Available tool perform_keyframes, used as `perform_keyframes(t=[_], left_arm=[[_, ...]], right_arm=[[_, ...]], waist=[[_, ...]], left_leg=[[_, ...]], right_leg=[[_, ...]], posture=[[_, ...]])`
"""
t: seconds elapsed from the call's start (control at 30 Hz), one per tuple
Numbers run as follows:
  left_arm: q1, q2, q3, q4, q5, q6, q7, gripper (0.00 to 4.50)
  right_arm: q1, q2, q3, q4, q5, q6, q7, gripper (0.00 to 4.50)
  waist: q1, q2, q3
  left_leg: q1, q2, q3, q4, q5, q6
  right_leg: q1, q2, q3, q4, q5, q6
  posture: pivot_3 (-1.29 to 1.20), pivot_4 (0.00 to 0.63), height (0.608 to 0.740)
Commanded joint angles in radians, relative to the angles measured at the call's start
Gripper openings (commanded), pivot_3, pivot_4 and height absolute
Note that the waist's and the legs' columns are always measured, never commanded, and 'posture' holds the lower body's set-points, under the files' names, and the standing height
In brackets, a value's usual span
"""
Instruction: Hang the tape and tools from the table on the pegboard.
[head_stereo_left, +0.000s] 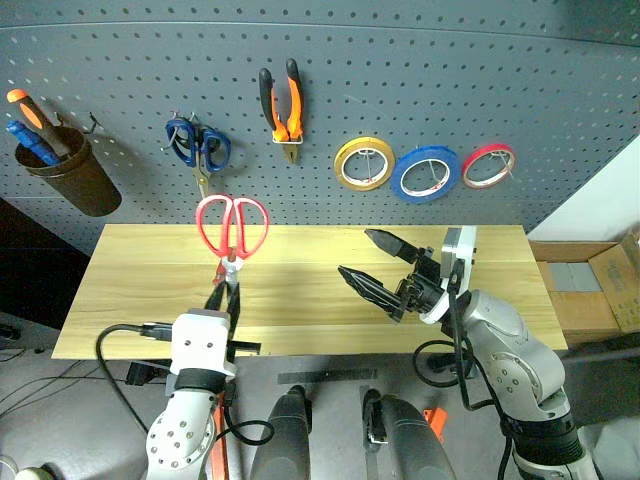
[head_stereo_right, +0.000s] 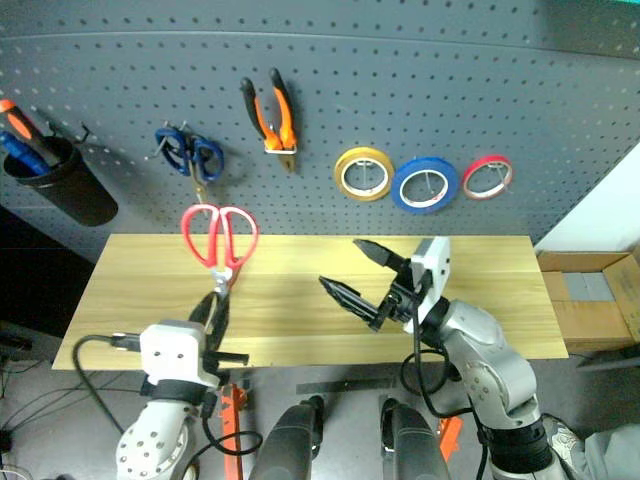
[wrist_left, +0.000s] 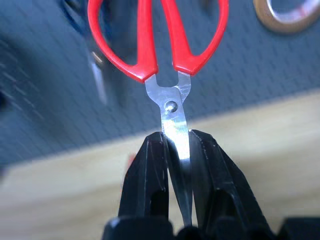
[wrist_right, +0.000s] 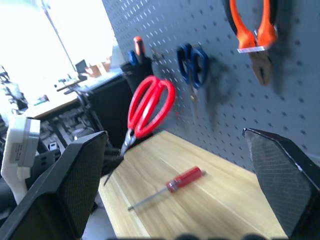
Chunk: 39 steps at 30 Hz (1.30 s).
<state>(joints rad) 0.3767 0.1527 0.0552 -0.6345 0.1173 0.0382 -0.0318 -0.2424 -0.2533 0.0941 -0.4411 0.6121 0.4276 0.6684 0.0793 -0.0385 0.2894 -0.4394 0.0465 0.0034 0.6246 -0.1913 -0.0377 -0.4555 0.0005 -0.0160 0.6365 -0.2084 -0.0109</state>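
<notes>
I've got my left gripper (head_stereo_left: 224, 296) pinching the scissors' (head_stereo_left: 232, 226) slick, stiff blades; right gripper (head_stereo_left: 378, 262) gapes empty.

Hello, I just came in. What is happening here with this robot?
The robot is hanging tools on the pegboard. Its left gripper is shut on the blades of the red-handled scissors, holding them handles up in front of the board. The right gripper is open and holds nothing. The pliers and blue tape already hang there. A screwdriver lies on the table.
</notes>
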Motion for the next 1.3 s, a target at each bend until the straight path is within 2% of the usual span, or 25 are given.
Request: perform_keyframes(t=[0.03, 0.33, 0.6, 0.9, 1.3], left_arm=[[-0.043, -0.004, 0.048, -0.031, 0.010, -0.043, 0.029, 0.30], [-0.309, 0.060, 0.182, 0.106, -0.022, -0.043, 0.041, 0.30], [-0.483, 0.053, 0.143, 0.203, -0.072, 0.043, 0.002, 0.30], [-0.522, 0.014, 0.131, 0.262, -0.149, 0.151, -0.023, 0.30], [-0.568, 0.036, 0.128, 0.334, -0.215, 0.288, -0.064, 0.30]], right_arm=[[-0.038, 0.009, -0.025, -0.003, 0.021, -0.032, 0.009, 4.50], [-0.133, 0.045, -0.040, 0.106, -0.032, -0.125, 0.006, 4.50], [-0.148, 0.045, -0.033, 0.133, -0.074, -0.160, -0.006, 4.50], [-0.126, 0.031, -0.045, 0.100, -0.088, -0.152, -0.039, 4.50], [-0.104, 0.023, -0.039, 0.075, -0.096, -0.151, -0.063, 4.50]], waist=[[0.004, 0.000, -0.009], [0.037, -0.001, -0.033], [0.046, -0.003, -0.057], [0.041, -0.003, -0.065], [0.028, -0.003, -0.065]], left_leg=[[0.000, 0.000, 0.000, 0.000, 0.000, 0.000], [0.004, -0.001, 0.000, 0.004, 0.000, 0.000], [0.007, -0.001, 0.001, 0.005, 0.000, 0.000], [0.015, 0.000, 0.001, 0.006, 0.000, 0.000], [0.017, 0.000, 0.000, 0.006, 0.000, 0.000]], right_leg=[[0.000, 0.000, 0.000, 0.000, 0.001, 0.001], [0.002, 0.010, 0.000, 0.007, 0.003, 0.004], [0.007, 0.011, 0.001, 0.007, 0.004, 0.003], [0.013, 0.013, 0.002, 0.008, 0.005, 0.001], [0.015, 0.013, 0.002, 0.009, 0.005, 0.000]], posture=[[0.30, 0.177, 0.740], [0.30, 0.152, 0.740], [0.26, 0.145, 0.740], [0.22, 0.153, 0.740], [0.21, 0.163, 0.740]])
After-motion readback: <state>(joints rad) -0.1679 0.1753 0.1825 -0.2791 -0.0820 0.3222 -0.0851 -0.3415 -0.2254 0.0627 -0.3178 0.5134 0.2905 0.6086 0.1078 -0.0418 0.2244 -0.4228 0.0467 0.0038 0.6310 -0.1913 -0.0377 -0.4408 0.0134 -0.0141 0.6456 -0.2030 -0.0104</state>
